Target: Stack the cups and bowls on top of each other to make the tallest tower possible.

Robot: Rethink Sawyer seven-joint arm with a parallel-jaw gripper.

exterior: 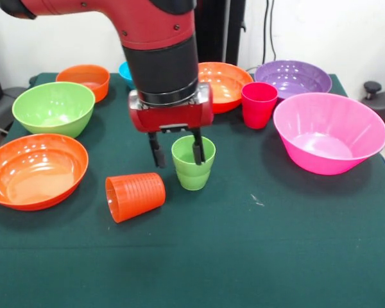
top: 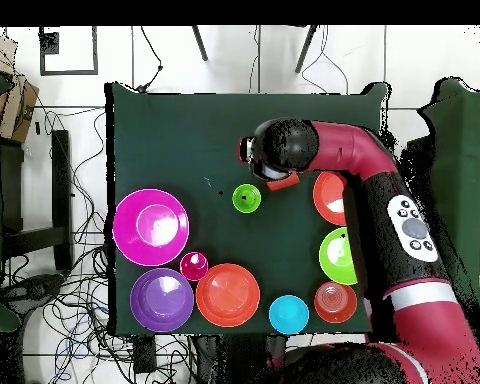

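The light green cup (exterior: 192, 168) (top: 246, 198) stands upright mid-table. My gripper (exterior: 176, 151) is open above the table, in front of it. In the front view one finger (exterior: 197, 147) shows across the cup's mouth and the other beside its left wall, but both hang well above the table, the cup untouched as far as I can see. An orange cup (exterior: 135, 196) lies on its side just front-left of the green one. The magenta-red cup (exterior: 258, 104) (top: 194, 265) stands upright near the pink bowl (exterior: 329, 131) (top: 151, 227) and the purple bowl (exterior: 292, 77) (top: 162, 299). In the overhead view the arm hides part of the gripper.
A wide orange bowl (exterior: 35, 170), a green bowl (exterior: 53, 108) and a small orange bowl (exterior: 83, 80) line the left side. Another wide orange bowl (exterior: 226, 83) and a blue bowl (exterior: 124, 69) sit behind the arm. Bare green cloth (exterior: 256, 256) stretches along the front.
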